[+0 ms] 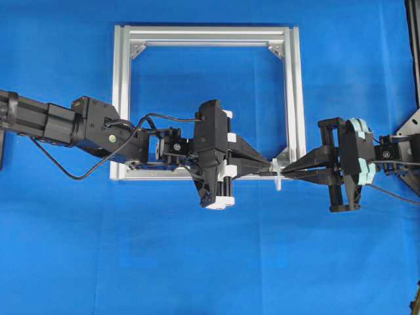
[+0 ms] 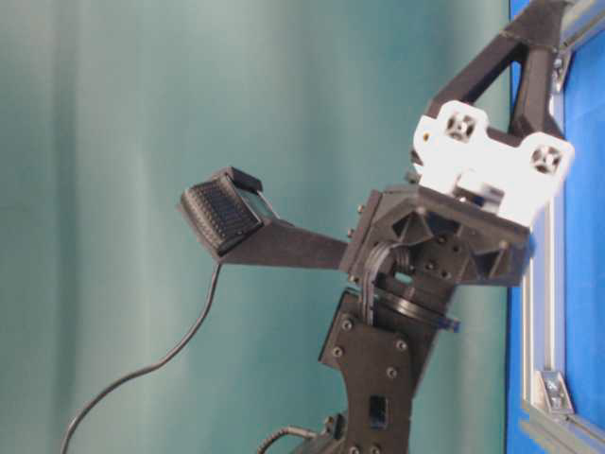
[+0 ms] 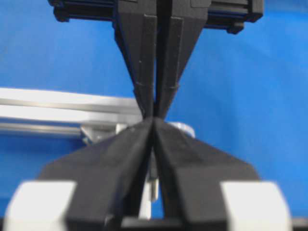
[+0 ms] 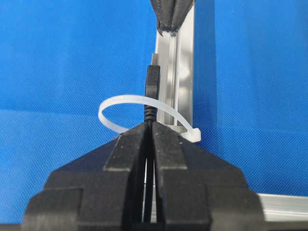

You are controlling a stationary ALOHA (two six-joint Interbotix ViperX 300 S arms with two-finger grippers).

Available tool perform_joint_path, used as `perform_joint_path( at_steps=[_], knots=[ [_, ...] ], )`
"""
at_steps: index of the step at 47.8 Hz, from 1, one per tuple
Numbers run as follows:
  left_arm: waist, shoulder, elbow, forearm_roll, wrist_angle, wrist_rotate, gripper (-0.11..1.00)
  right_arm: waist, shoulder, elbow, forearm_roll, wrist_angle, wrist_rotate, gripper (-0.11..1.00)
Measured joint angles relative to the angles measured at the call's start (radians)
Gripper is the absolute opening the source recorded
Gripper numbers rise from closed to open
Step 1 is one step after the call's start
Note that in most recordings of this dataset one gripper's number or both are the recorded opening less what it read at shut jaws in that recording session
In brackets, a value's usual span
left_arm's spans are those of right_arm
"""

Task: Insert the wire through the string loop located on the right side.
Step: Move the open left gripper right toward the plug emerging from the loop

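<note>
The right end effector (image 4: pixel 150 126) has its fingers pressed together on the wire (image 4: pixel 152 91) — the dark plug at the wire's end stands up out of the fingertips, its small metal tip pointing away from the camera. The plug passes through the string loop (image 4: pixel 126 103), a thin white band that arcs around it and ends in a small white block at the silver frame (image 4: pixel 179 67) just behind. In this right wrist view the tips of the left end effector (image 4: pixel 171 30) show at the top edge, a little beyond the plug's metal tip and apart from it.

From overhead, the two end effectors meet tip to tip at the lower right corner of the square frame (image 1: pixel 293 85), which lies flat on the blue tabletop (image 1: pixel 197 262). The left end effector (image 1: pixel 270 164) reaches in from the left, the right one (image 1: pixel 289 169) from the right, and the white loop (image 1: pixel 278 176) sits just between them.

In the left wrist view the left end effector (image 3: pixel 153 120) shows only a thin slit between its fingers — nearly shut, with nothing visible between them. Whether it touches the plug cannot be told.
</note>
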Motion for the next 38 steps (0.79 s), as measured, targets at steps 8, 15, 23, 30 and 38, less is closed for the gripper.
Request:
perform_joint_path(
  at_steps=[8, 15, 23, 30, 38],
  knots=[
    [-0.002, 0.003, -0.003, 0.000, 0.000, 0.000, 0.64, 0.000, 0.000, 0.002, 0.000, 0.000, 0.000, -0.04],
    [-0.005, 0.003, -0.003, 0.000, 0.000, 0.000, 0.90, 0.000, 0.000, 0.002, -0.002, -0.002, 0.000, -0.04],
    [-0.003, 0.003, -0.005, 0.000, 0.000, 0.000, 0.88, 0.000, 0.000, 0.002, -0.002, -0.002, 0.000, -0.04],
    [-0.005, 0.023, -0.009, 0.000, 0.000, 0.000, 0.88, 0.000, 0.000, 0.002, 0.000, 0.000, 0.000, -0.04],
    [-0.005, 0.097, -0.025, 0.000, -0.003, 0.000, 0.88, 0.000, 0.000, 0.000, 0.000, -0.002, 0.000, -0.04]
  ],
)
